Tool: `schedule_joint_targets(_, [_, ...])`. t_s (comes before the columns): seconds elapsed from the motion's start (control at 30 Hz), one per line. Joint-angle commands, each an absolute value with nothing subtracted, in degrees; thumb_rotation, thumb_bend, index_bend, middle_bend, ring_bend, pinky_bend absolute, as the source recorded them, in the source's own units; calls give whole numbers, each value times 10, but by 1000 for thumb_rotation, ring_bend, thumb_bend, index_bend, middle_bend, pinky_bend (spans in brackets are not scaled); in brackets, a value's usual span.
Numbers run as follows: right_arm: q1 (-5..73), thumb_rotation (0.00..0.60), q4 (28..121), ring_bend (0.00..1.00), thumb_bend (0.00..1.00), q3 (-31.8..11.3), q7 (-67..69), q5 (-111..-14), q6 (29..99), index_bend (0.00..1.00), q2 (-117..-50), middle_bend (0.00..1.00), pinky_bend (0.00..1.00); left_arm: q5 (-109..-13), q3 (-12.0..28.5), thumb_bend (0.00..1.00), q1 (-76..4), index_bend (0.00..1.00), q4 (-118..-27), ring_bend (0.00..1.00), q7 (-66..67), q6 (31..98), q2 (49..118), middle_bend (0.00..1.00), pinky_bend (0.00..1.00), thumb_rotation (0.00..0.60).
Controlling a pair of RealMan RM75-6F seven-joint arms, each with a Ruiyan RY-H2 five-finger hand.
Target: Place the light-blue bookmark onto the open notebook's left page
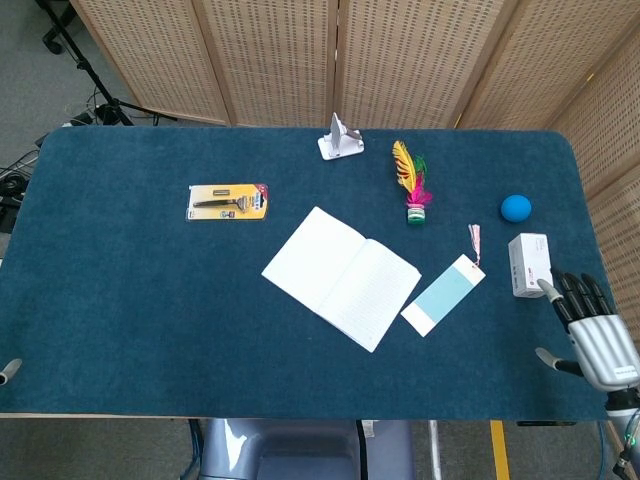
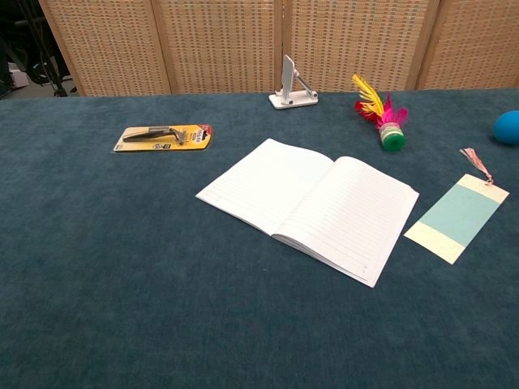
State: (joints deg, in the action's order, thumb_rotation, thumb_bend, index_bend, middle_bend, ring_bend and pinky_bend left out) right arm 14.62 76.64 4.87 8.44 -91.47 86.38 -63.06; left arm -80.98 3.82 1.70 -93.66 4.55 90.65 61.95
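The light-blue bookmark (image 1: 443, 294) with cream ends and a pink tassel lies flat on the blue cloth, just right of the open notebook (image 1: 340, 277). In the chest view the bookmark (image 2: 456, 219) sits near the right edge, beside the notebook (image 2: 308, 203). The notebook's left page (image 1: 312, 258) is blank and bare. My right hand (image 1: 590, 325) is open at the table's right front, fingers spread and pointing at a white box, well right of the bookmark. Only a fingertip of my left hand (image 1: 6, 369) shows at the front left edge.
A white box (image 1: 528, 264) lies just ahead of my right hand, with a blue ball (image 1: 515, 207) behind it. A feather shuttlecock (image 1: 412, 185), a white phone stand (image 1: 340, 140) and a yellow packaged tool (image 1: 228, 202) lie further back.
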Motion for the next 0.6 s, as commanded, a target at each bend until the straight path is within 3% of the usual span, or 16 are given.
schedule_joint_targets(0.03, [250,600,660,0,0,54,154,-959,716,112,-631,0,0,-797,43,0,16,0,-935,0,55,902,625,0,0,600])
schedule_joint_targets(0.6, [341,600,499,0,0,81,161,-1039,631,196,-729,0,0,-746,64,0,-3,0,-928,0,86,870,642,0,0,600])
